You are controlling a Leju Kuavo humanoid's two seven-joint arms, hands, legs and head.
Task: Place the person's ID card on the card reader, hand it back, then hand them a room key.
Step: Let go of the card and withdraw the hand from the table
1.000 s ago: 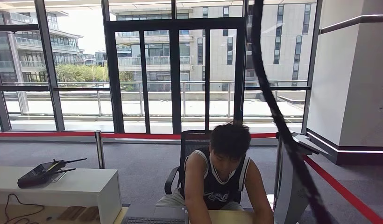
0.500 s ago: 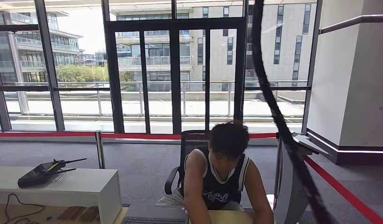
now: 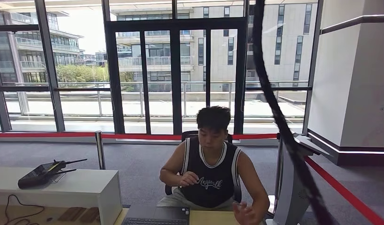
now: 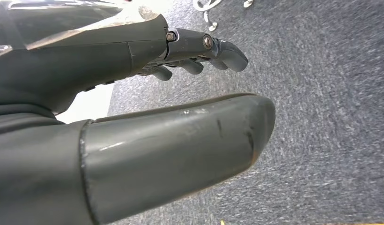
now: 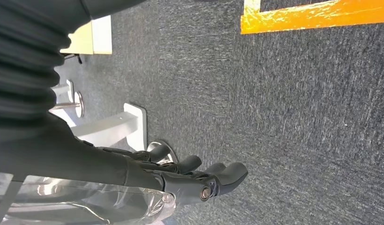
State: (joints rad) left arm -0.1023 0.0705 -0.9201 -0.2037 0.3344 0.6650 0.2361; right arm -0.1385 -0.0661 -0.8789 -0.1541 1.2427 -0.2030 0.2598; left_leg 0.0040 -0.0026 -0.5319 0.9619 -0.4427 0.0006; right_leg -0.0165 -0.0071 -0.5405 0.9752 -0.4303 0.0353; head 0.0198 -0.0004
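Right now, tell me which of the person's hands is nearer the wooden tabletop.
Their own left hand, low by the edge of the wooden tabletop. Their right hand is raised at chest height, above it.

One person (image 3: 210, 168), seated in one chair (image 3: 186, 137). One white counter (image 3: 73, 188), bearing one black device (image 3: 40, 173). One laptop (image 3: 155, 215) at the frame's lower edge. One black cable (image 3: 279, 122) hanging across the view. Two robot hands: the left hand (image 4: 148, 112) and the right hand (image 5: 180, 176), both empty. One orange floor marking (image 5: 316, 16).
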